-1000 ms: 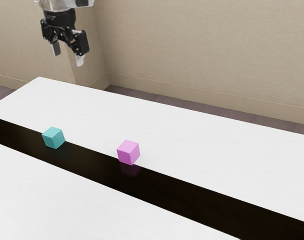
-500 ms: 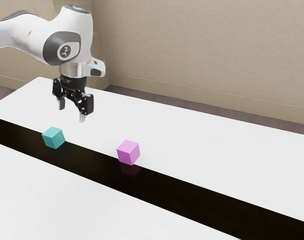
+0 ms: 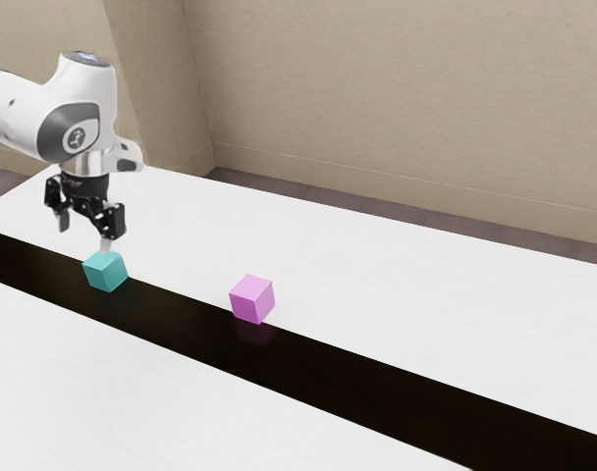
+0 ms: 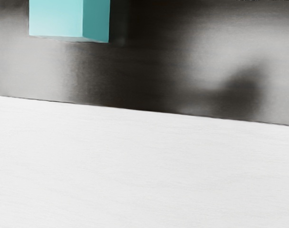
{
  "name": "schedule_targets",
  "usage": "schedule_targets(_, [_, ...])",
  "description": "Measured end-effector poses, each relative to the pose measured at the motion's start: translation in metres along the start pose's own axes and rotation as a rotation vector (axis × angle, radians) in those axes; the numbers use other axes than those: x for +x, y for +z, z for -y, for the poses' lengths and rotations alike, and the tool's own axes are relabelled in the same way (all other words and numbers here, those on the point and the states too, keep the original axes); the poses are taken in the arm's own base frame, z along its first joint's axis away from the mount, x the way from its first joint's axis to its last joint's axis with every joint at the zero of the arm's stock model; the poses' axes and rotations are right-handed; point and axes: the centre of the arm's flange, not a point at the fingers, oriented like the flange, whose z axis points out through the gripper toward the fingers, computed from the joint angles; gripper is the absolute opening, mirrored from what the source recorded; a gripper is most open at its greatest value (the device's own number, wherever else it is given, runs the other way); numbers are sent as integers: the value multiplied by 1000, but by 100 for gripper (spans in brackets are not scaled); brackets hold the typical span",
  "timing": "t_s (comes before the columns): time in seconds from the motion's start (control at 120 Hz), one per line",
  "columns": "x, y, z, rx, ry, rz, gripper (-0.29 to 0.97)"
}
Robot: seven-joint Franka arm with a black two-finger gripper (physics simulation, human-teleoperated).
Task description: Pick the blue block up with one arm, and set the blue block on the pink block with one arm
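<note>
Our gripper [image 3: 83,228] hangs low over the far edge of the black strip [image 3: 377,388], fingers apart and holding nothing. The blue block [image 3: 105,270] sits on the strip, untouched. The pink block [image 3: 251,297] stands on the white surface, right at the strip's far edge, further toward the exterior view's right

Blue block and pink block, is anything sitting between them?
No, nothing. In the exterior view, the stretch between the blue block and the pink block is just bare black strip and white surface.
</note>
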Motion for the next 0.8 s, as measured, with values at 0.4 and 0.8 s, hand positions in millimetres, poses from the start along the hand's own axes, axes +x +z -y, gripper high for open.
schedule_targets(0.4, [21,59,176,-41,-250,-80,68])
schedule_targets(0.8, [97,146,155,-129,-128,-153,68])
